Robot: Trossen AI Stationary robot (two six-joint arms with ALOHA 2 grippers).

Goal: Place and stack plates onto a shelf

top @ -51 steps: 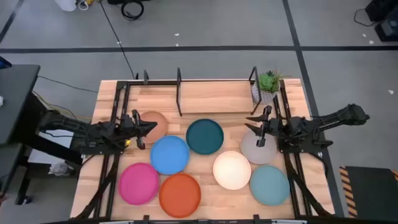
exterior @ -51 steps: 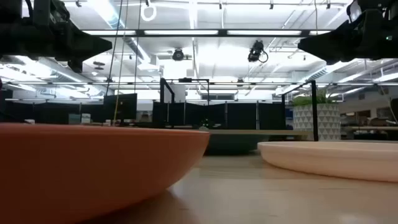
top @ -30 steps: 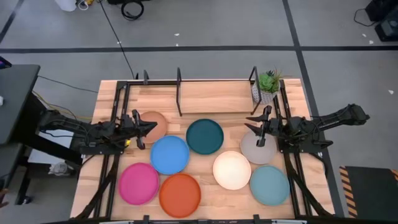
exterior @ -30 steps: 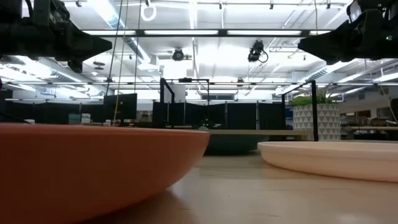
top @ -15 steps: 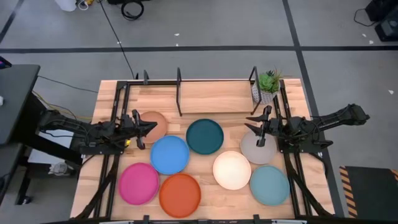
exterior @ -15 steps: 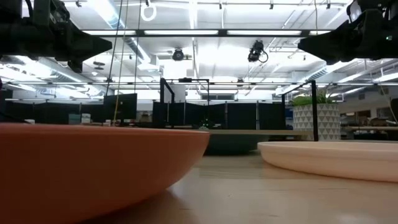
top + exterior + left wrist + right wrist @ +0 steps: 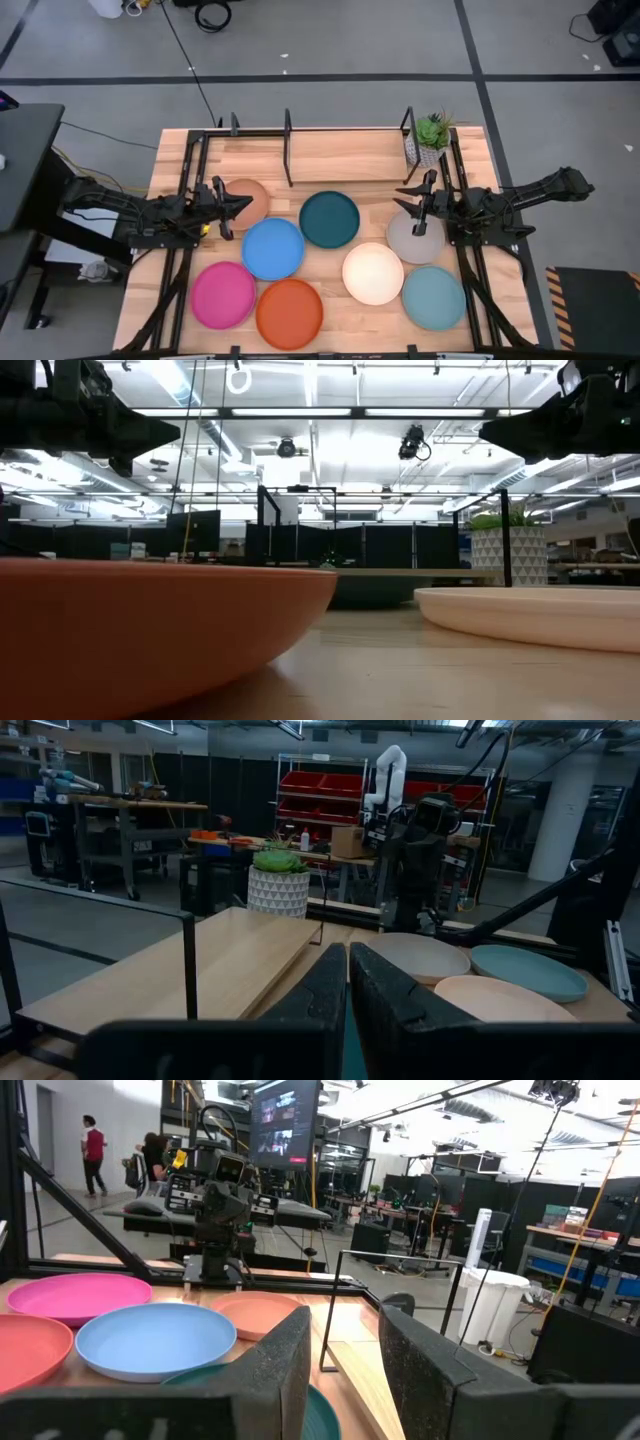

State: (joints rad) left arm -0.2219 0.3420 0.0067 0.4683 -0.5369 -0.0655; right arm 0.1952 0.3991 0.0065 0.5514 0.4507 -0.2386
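Left tool [image 7: 243, 205] pinched narrow over tan plate [image 7: 250, 197], right tool [image 7: 402, 200] parted – above grey plate [image 7: 414, 240]

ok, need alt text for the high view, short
Eight plates lie flat and unstacked on a wooden table: tan, dark teal, blue, grey, cream, light teal, magenta, orange. The wooden shelf along the far edge holds none. The left end effector hovers over the tan plate, the right end effector by the grey.
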